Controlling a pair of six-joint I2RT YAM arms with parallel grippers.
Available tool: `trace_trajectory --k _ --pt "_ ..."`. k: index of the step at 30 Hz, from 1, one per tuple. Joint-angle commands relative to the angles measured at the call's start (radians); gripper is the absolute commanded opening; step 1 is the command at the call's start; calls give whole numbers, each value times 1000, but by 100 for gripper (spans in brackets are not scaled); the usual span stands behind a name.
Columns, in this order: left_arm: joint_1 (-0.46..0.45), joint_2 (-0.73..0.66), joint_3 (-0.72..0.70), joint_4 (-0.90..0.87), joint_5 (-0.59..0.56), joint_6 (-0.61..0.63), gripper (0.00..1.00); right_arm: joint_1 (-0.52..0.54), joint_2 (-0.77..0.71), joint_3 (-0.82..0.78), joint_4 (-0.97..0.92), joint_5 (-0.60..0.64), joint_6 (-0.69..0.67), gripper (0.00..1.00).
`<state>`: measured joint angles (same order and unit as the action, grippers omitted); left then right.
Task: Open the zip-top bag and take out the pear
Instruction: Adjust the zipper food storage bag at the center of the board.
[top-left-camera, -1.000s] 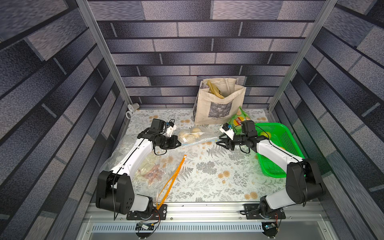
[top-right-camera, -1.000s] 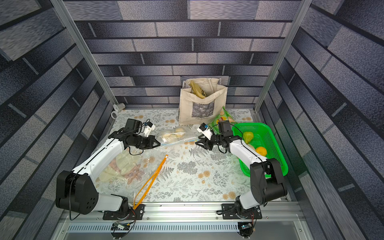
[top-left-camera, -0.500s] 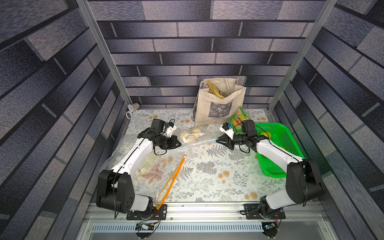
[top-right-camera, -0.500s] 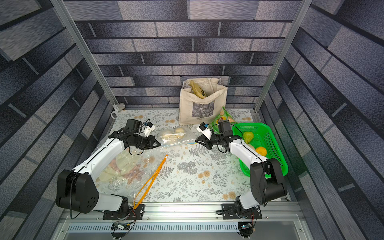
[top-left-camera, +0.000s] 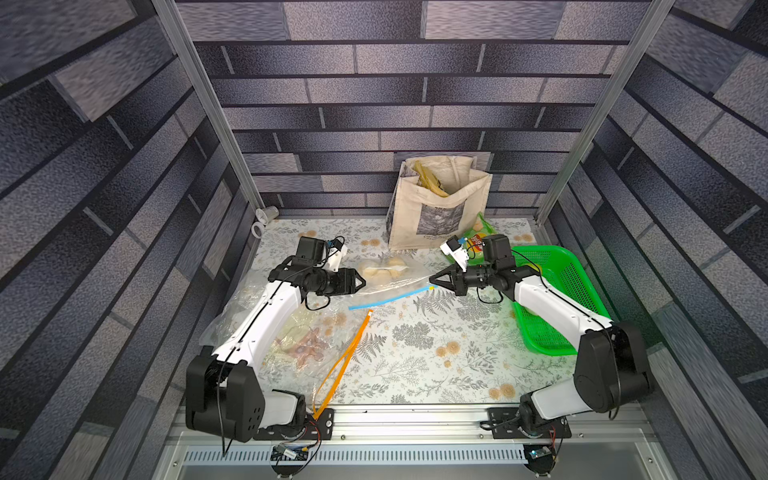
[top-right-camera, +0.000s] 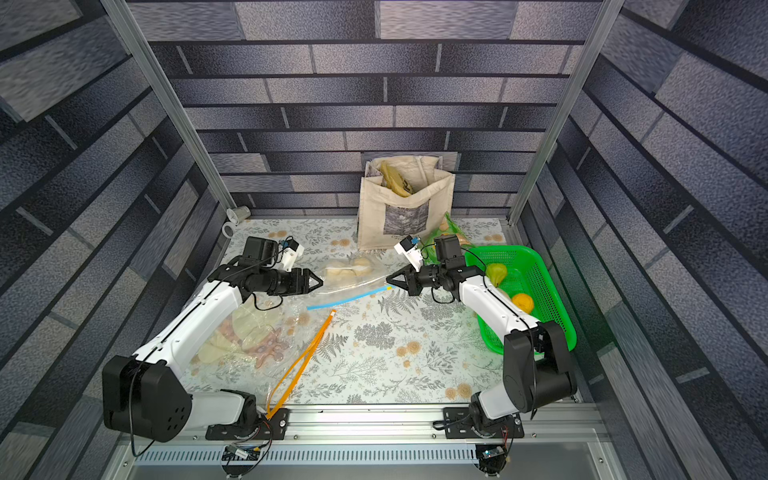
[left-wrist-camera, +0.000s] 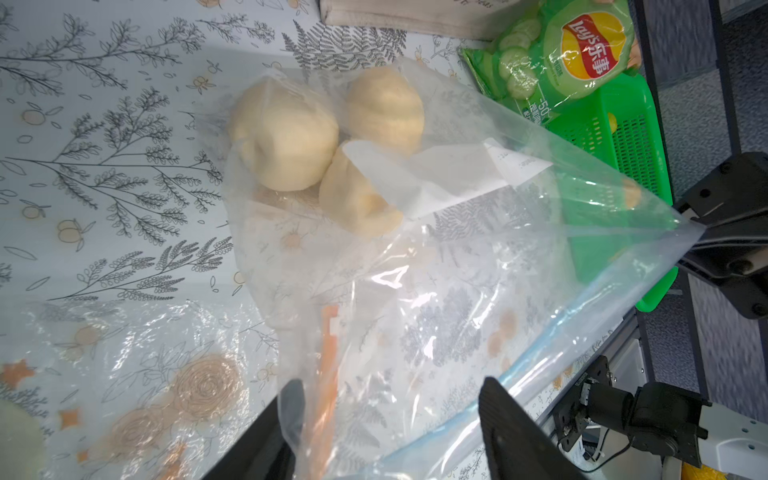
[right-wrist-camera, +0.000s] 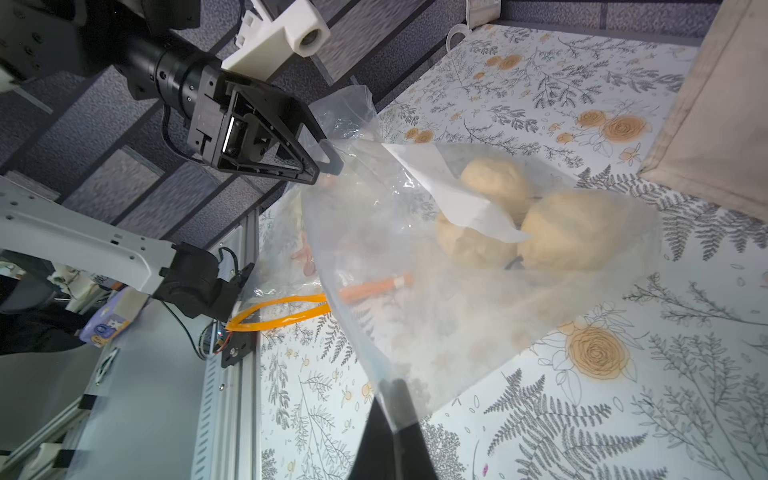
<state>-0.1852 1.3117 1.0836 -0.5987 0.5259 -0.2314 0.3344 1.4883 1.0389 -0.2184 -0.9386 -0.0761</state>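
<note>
One swap: left hand (top-left-camera: 362, 282) opened; right hand (top-left-camera: 432, 279) now pinches bag (top-left-camera: 399, 284) corner.

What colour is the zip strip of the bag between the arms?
The bag's strip is light blue, clearest in a top view.

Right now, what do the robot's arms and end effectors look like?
The left arm and right arm have white shells, black joint housings and black cables near the wrists. The left end effector and right end effector are black with tapered triangular fingers and white camera mounts.
</note>
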Motion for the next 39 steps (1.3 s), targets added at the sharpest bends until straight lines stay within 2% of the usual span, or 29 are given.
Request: trace_trajectory --k 1,5,11,17,22,23,27,30,35,39 --pt "3 -59 22 7 -105 -46 71 17 24 42 -41 -38 261 0" --pt "-5 -120 2 37 -189 -80 75 21 30 19 14 -39 441 0" --pt "-46 -199 -25 106 -164 -156 74 32 35 -47 132 -20 761 0" --pt "-188 -220 -64 167 -244 -419 69 38 -13 -99 179 29 1009 0" --pt "-346 -284 -160 294 -400 -684 64 38 -47 -128 241 51 1180 0" --pt "-388 -290 -168 293 -462 -736 63 39 -52 -134 262 52 1208 0" --pt "-543 -274 -175 304 -625 -843 62 40 -72 -153 299 57 1269 0" --pt "-656 -260 -179 301 -785 -927 56 40 -87 -174 332 61 1311 0" --pt "-845 -203 -129 338 -1012 -934 49 40 -101 -221 412 93 1396 0" --pt "-923 -118 -88 420 -1065 -936 50 40 -89 -249 505 92 1463 0"
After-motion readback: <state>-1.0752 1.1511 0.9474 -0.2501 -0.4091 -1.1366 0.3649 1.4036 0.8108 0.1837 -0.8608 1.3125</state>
